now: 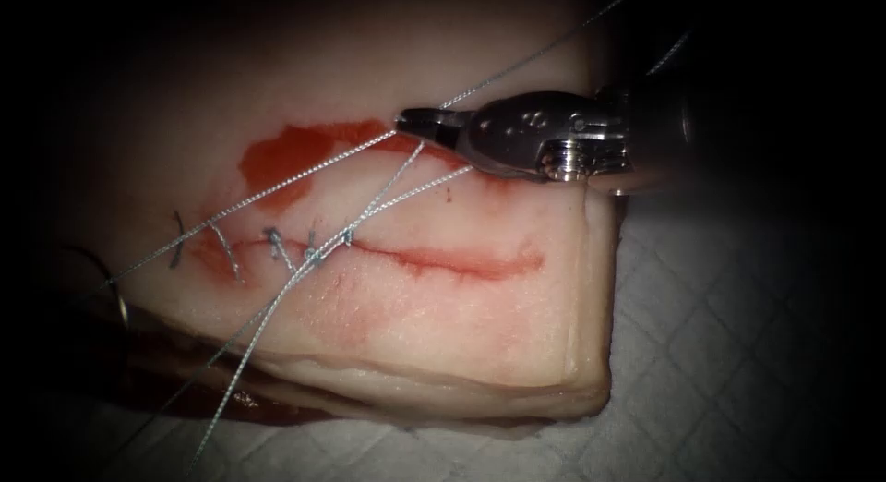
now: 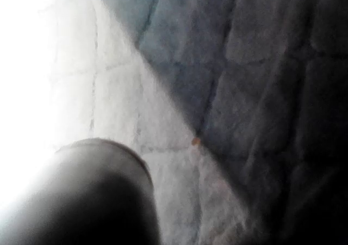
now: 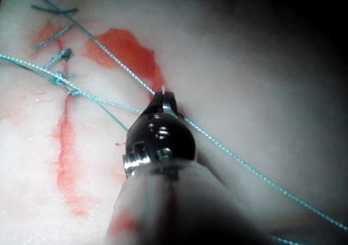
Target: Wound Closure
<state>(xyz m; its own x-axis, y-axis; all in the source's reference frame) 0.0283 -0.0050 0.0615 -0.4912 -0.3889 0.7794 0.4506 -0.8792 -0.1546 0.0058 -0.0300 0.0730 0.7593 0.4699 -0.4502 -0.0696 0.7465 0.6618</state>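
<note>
The tissue (image 1: 443,334) carries a cut (image 1: 461,260) whose left part is closed by several stitches (image 1: 277,247); its right part lies unstitched. My right tool (image 1: 413,122) hovers behind the cut, next to a patch of red fluid (image 1: 286,154), with its jaws shut on the thread (image 1: 277,188). Other strands run from the last stitch (image 1: 314,254) toward the tool and down past the front edge. The right wrist view shows the right tool (image 3: 163,95) pinching the thread (image 3: 244,160). A thin curved shape (image 1: 120,302) off the tissue's left end may be the needle; neither tool holds it.
A quilted white pad (image 1: 738,353) lies under and to the right of the tissue. In the left wrist view, the left arm's dark shaft (image 2: 98,196) hangs over that pad (image 2: 261,65). The tissue's right end drops off steeply below the right tool.
</note>
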